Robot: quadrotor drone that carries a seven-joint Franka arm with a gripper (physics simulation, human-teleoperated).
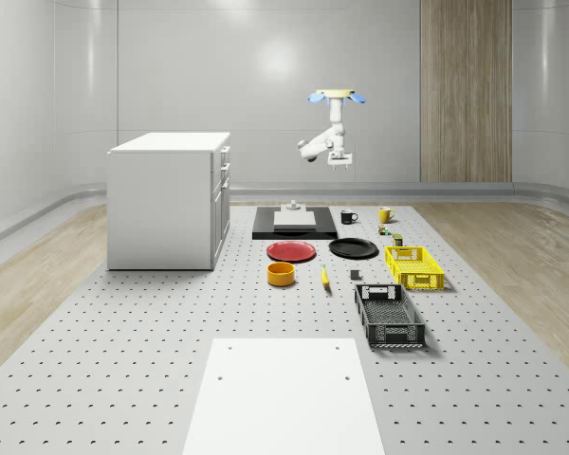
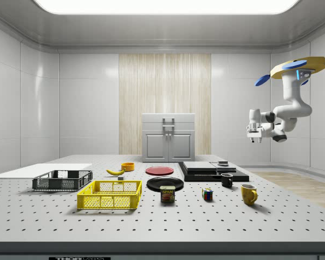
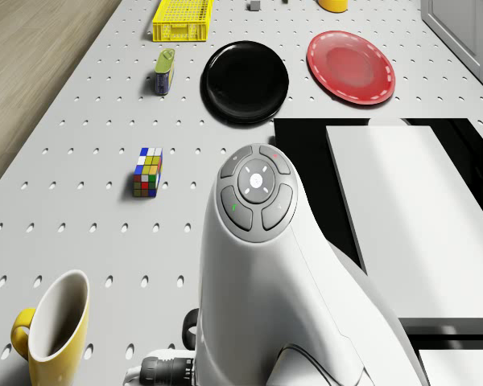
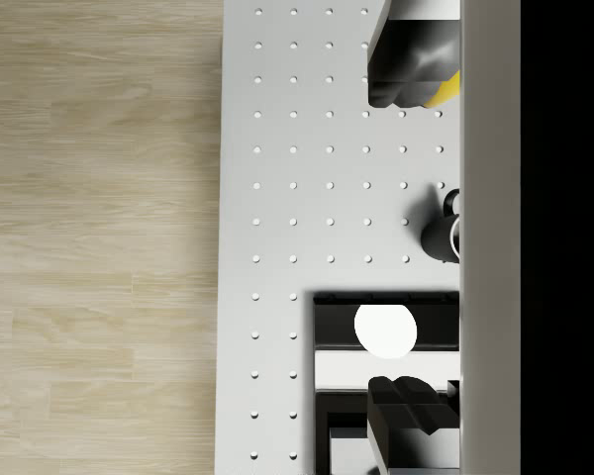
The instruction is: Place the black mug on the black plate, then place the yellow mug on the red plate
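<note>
- The black mug (image 1: 349, 217) stands upright on the bench (image 1: 171, 332), just beside the black platform (image 1: 295, 227) that carries a white slab. In the whole-scene view it sits at about 12 o'clock from the black plate (image 1: 353, 248), near it but apart.
- The yellow mug (image 1: 385, 214) stands upright at roughly 3 o'clock from the black mug in the same view, with a clear gap between them. The red plate (image 1: 292, 251) lies at 9 o'clock from the black plate, the two rims close together. Both plates are bare.
- Between the mugs and the yellow basket (image 1: 415, 266) stand a colour cube (image 3: 148, 171) and a small tin (image 3: 164, 71).
- The tool (image 1: 339, 164) hangs high in the air, roughly above the black mug, carrying nothing. In the wrist view its two fingers (image 4: 406, 74) stand wide apart at opposite edges, and the black mug's edge shows between them.
- The drone (image 1: 337, 96) hovers well above the far end of the bench, over the platform and mugs.
- Judgement: neither step has begun; the first grasp is still to come.
- Risks from here, as I judge them: a long descent from a hovering body could let drift carry a finger onto the mug's rim or handle and tip it. The platform edge right beside the mug could catch a finger. Straying toward the yellow mug would reverse the task's order.
</note>
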